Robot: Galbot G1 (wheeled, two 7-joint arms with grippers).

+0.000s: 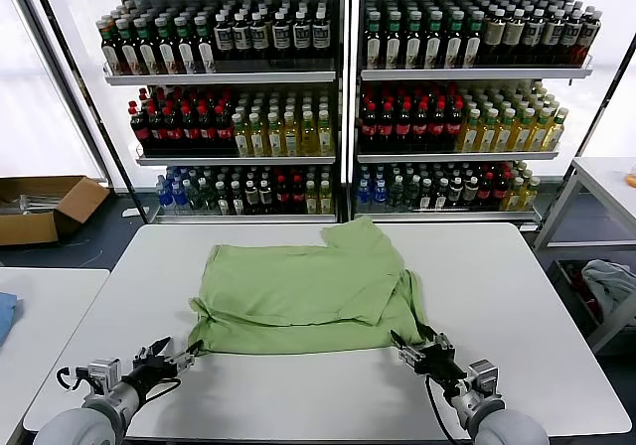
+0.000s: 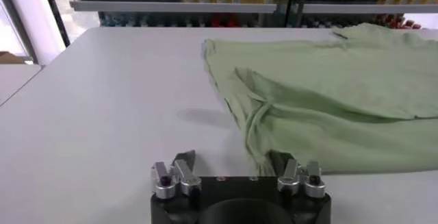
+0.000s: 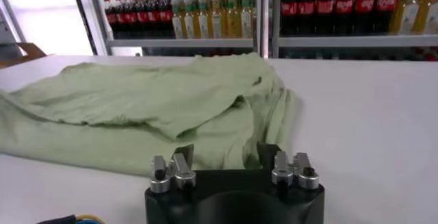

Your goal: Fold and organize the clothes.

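Observation:
One light green shirt (image 1: 298,286) lies flat on the white table (image 1: 497,286), plain side up, with one side folded over the middle; no collar or logo shows. My left gripper (image 1: 175,355) is open at the shirt's near left corner, which lies by one finger in the left wrist view (image 2: 233,161). My right gripper (image 1: 418,349) is open at the near right corner, with the hem between its fingers in the right wrist view (image 3: 226,154). The shirt also shows in the left wrist view (image 2: 328,95) and the right wrist view (image 3: 137,102).
Shelves of bottles (image 1: 338,97) stand behind the table. A cardboard box (image 1: 40,207) sits on the floor at the far left. A second table (image 1: 40,306) with a blue item is at the left. A bin with cloth (image 1: 611,286) is at the right.

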